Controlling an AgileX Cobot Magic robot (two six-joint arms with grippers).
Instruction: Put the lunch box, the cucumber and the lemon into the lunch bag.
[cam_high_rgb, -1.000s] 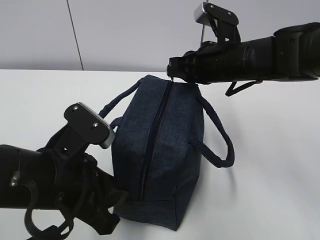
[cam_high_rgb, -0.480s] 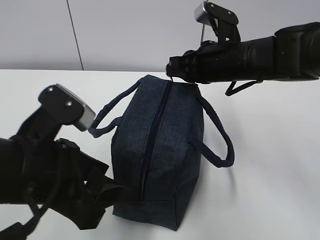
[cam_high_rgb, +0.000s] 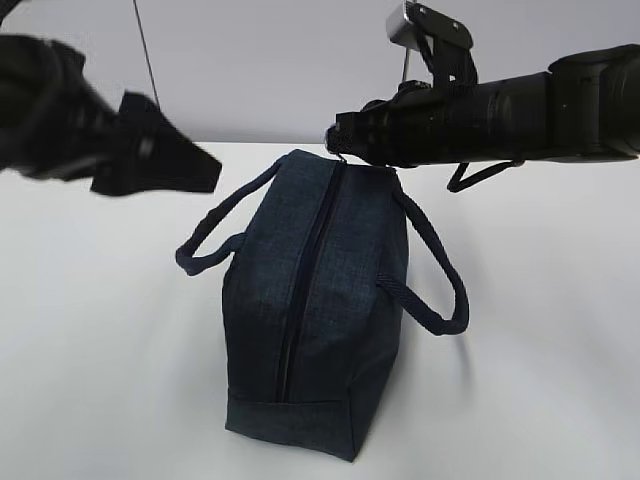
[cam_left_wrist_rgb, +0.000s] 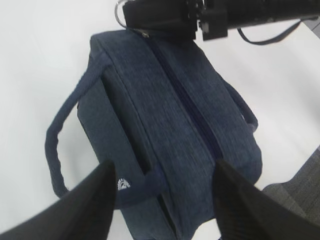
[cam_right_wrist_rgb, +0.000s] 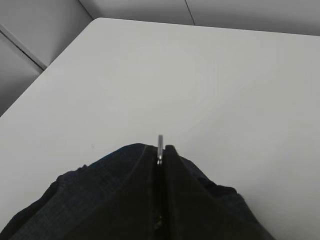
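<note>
While the lunch bag (cam_high_rgb: 315, 310) sits zipped on the white desk (cam_high_rgb: 540, 400), the right tool (cam_right_wrist_rgb: 160, 155) is pinched on the silver ring pull (cam_right_wrist_rgb: 160, 142) at the far end — the zipper's long axis runs straight back toward the camera. The left tool (cam_left_wrist_rgb: 162, 200) hangs spread open up to the left of the bag.

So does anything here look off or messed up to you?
Nothing looks damaged or spilled. The lunch bag stands upright on the table, zipper closed. The right gripper is pinched on the silver ring pull at the bag's far end, while the left gripper hangs open up to the left of the bag.
</note>
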